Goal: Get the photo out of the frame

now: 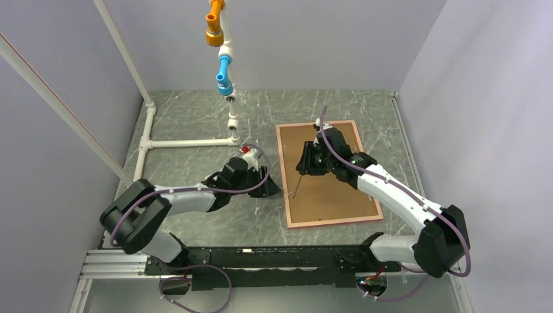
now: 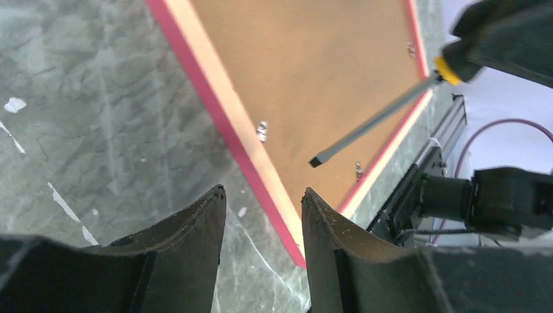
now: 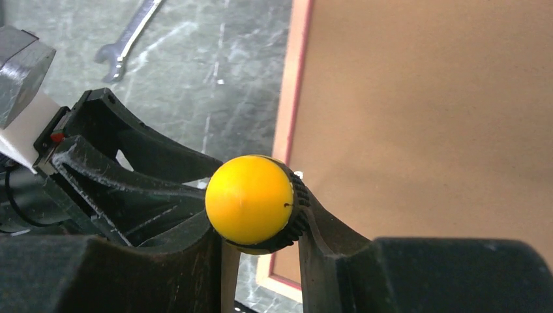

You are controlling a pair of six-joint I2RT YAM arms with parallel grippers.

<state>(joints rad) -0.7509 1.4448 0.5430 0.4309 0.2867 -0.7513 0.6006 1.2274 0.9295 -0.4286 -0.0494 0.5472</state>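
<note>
The pink-red frame lies face down on the table, its brown board back up. The photo is hidden under the board. My right gripper hovers over the frame's left half, shut on a screwdriver with a yellow and black handle. The shaft slants down toward the frame's left edge. In the left wrist view the flat tip sits above the board, between two small metal clips. My left gripper is open and empty, just left of the frame's left edge near its front corner.
A white pipe structure with orange and blue fittings stands at the back, its base pipes lying on the table left of the frame. A metal wrench lies on the table beyond my left gripper. Walls close in on three sides.
</note>
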